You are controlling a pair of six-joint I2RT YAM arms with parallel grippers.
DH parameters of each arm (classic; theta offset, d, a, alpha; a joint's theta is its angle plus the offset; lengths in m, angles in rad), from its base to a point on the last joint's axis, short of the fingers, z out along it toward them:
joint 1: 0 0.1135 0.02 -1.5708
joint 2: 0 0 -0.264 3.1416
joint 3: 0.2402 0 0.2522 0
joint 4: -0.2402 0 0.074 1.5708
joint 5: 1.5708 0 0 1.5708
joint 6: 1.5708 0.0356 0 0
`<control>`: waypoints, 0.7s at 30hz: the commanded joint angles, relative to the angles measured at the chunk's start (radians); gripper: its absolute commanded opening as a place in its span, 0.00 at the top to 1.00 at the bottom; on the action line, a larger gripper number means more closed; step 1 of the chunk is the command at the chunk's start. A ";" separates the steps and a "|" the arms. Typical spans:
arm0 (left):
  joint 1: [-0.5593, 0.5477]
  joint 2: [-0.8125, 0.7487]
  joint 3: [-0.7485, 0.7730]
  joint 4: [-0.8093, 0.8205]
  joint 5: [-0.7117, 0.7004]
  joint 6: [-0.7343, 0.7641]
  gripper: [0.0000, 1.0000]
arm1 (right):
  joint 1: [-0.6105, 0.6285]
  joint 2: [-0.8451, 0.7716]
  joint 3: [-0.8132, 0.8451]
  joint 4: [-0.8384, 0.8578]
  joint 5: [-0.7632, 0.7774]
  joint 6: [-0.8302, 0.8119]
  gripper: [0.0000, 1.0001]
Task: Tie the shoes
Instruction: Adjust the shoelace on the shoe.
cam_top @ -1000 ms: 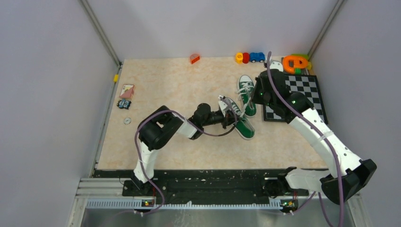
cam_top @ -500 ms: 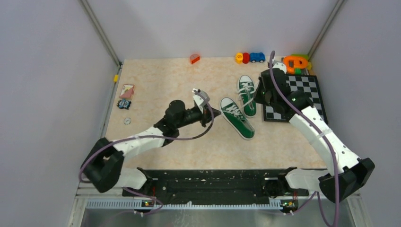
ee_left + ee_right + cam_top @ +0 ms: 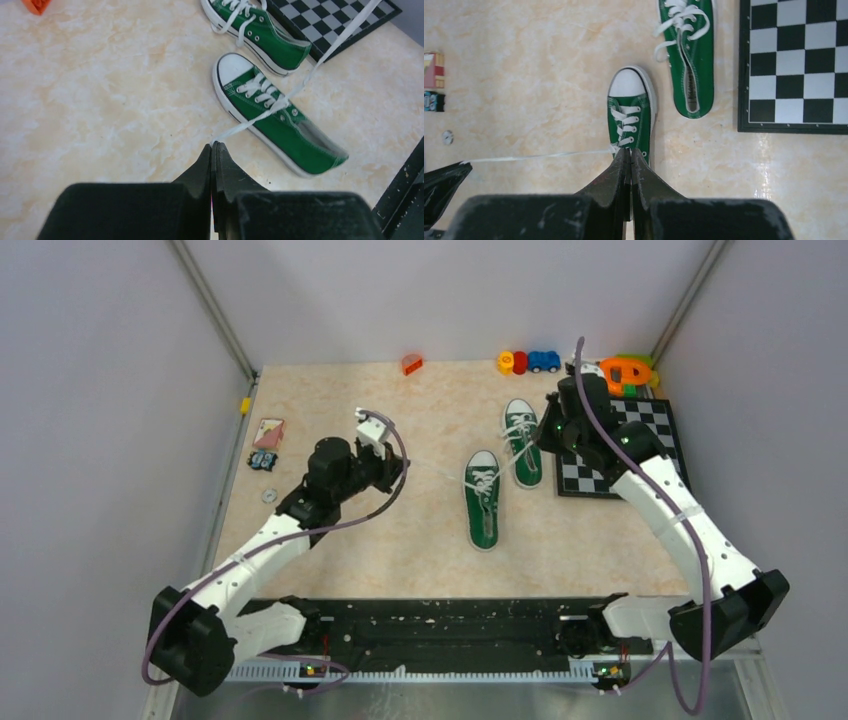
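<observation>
Progress is slight, we judge. Our left gripper (image 3: 213, 146) is clamped on one end of the white lace (image 3: 252, 121), which runs taut to the near shoe (image 3: 483, 512) lying on the table (image 3: 400, 540) right of centre. Our right gripper (image 3: 630, 151), closed tight, appears to pinch the other end beside the far shoe (image 3: 522, 440), though its own camera hides the contact. We see a first knot being pulled tight on the near shoe, but no bow on either shoe; crossing remains for the far shoe, looping and cinching the bow for both.
</observation>
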 commanded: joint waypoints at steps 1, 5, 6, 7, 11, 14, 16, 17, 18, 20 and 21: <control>0.017 -0.060 0.140 -0.050 -0.010 0.032 1.00 | 0.048 0.011 0.118 0.077 -0.085 -0.066 1.00; 0.018 -0.068 0.169 -0.086 0.128 0.058 1.00 | 0.083 0.019 0.122 0.091 -0.065 -0.060 1.00; 0.017 -0.072 0.164 -0.087 0.166 0.058 1.00 | 0.080 0.018 0.115 0.081 -0.039 -0.041 1.00; 0.017 -0.076 0.153 -0.083 0.202 0.057 1.00 | 0.075 0.014 0.106 0.070 -0.018 -0.017 1.00; 0.016 -0.109 0.122 -0.072 0.242 0.001 1.00 | 0.008 -0.034 0.034 0.008 -0.001 0.114 1.00; 0.016 -0.135 0.119 -0.087 0.205 0.000 1.00 | -0.033 -0.089 -0.018 -0.058 0.009 0.156 1.00; 0.015 -0.139 0.130 -0.115 0.128 0.000 1.00 | -0.038 -0.126 -0.051 -0.098 0.009 0.144 1.00; 0.016 -0.128 0.150 -0.167 0.072 0.012 1.00 | -0.039 -0.147 -0.067 -0.122 0.012 0.143 1.00; 0.015 -0.108 0.188 -0.220 0.009 0.021 1.00 | -0.040 -0.166 -0.086 -0.146 0.014 0.144 1.00; 0.017 -0.045 0.276 -0.320 -0.114 0.010 1.00 | -0.040 -0.202 -0.127 -0.194 0.020 0.145 1.00; 0.017 -0.016 0.315 -0.351 -0.137 0.017 1.00 | -0.041 -0.221 -0.145 -0.219 0.024 0.145 1.00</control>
